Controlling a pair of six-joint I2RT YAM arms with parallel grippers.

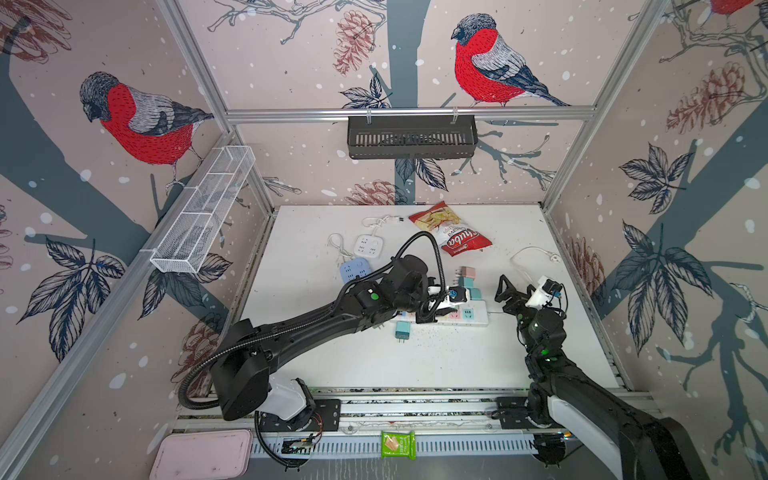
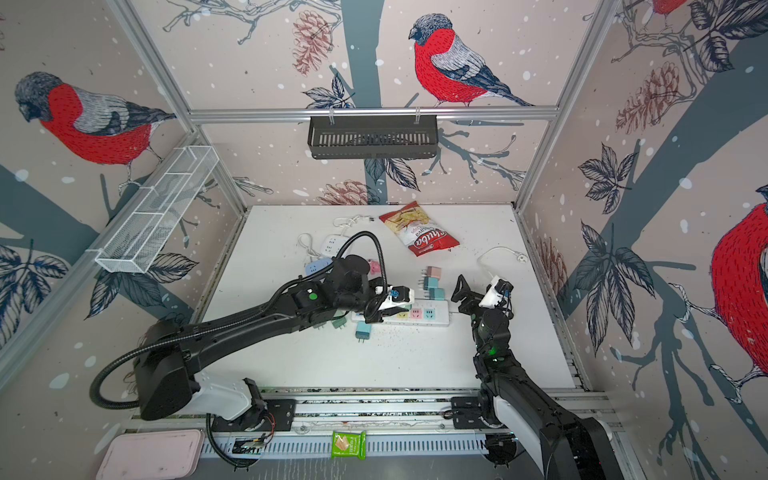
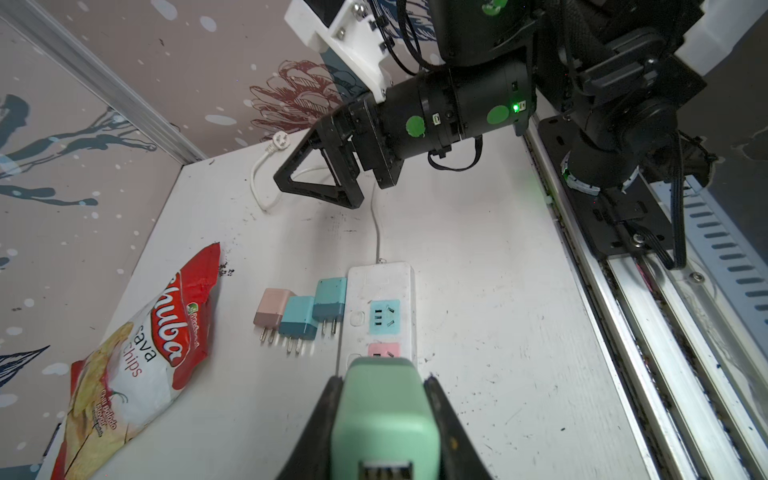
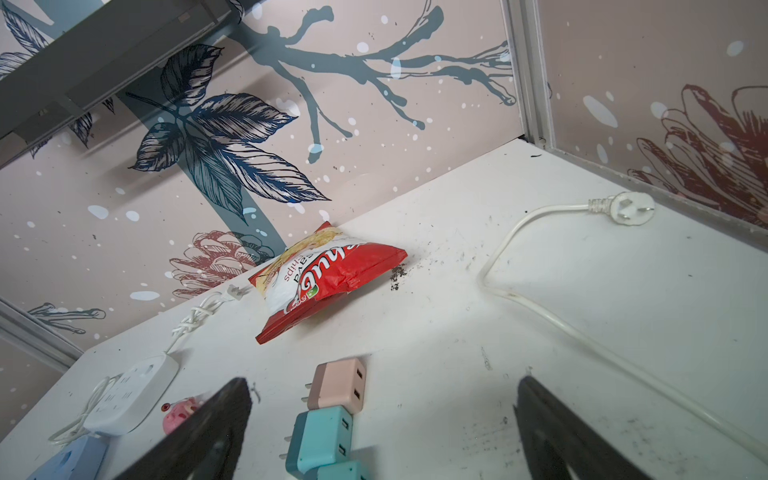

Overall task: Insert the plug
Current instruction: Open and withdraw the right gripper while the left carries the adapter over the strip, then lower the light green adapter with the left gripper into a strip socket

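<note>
My right hand (image 4: pixel 382 386) hangs over the desk (image 4: pixel 582 299), its two dark fingers (image 4: pixel 208 432) spread wide. Just past them I see a pink adapter (image 4: pixel 338 388) touching a teal adapter (image 4: pixel 320 438), prongs pointing the same way. A second teal adapter (image 4: pixel 340 471) is mostly cut off. A red chips bag (image 4: pixel 328 278) lies toward the desk's far edge, with dark crumbs (image 4: pixel 397 276) just beside it. A white corded plug (image 4: pixel 623 206) rests near the side edge. Toward the opposite side sit a white power strip (image 4: pixel 133 395), a blue power strip (image 4: pixel 70 461) and a small pink figure (image 4: pixel 180 413).
</note>
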